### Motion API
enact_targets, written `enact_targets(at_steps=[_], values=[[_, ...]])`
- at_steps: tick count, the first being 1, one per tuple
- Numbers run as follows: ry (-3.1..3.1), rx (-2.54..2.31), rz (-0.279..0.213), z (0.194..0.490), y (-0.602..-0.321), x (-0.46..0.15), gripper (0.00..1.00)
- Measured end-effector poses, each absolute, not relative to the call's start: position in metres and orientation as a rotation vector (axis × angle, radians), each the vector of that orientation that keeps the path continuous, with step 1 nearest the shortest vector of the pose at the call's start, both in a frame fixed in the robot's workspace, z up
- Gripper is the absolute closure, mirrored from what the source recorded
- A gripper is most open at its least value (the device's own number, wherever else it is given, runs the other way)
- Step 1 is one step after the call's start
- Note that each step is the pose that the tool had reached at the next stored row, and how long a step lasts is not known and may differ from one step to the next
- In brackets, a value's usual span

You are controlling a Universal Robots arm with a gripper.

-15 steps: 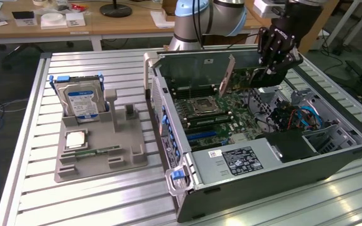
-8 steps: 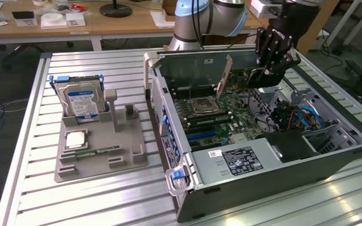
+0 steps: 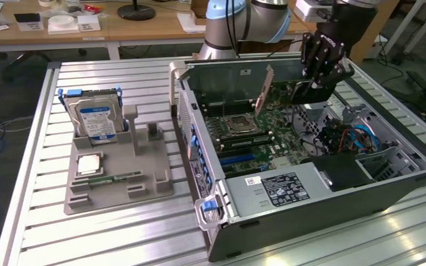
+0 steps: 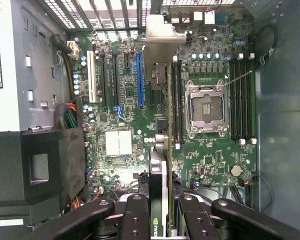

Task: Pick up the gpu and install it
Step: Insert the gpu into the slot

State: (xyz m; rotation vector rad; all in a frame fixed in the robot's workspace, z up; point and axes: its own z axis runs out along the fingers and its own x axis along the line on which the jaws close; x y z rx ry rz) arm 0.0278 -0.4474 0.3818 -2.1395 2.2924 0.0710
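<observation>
The hand [image 3: 318, 86] [image 4: 165, 217] hangs over the open computer case [image 3: 309, 205], its fingers [image 4: 135, 216] closed narrowly on the gpu [image 3: 302, 93] [image 4: 159, 190], which stands on edge between them. The gpu is held inside the case's open top, above the motherboard [image 3: 272, 138] [image 4: 120, 142] and clear of it, about midway along the case. On the counter [image 3: 124, 233], just beside the case on the exterior view's left, a grey holder [image 3: 117, 191] carries the hard drive [image 3: 96, 119] upright.

Motherboard [image 4: 210, 160] lies open beneath gpu [image 4: 159, 175]; black shroud [image 4: 45, 165] alongside.
</observation>
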Motion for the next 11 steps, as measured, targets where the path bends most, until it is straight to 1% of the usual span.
enact_targets(at_steps=[11], values=[[2.282, -2.150, 0.072, 0.3793, -0.4474, 0.0273, 0.73]])
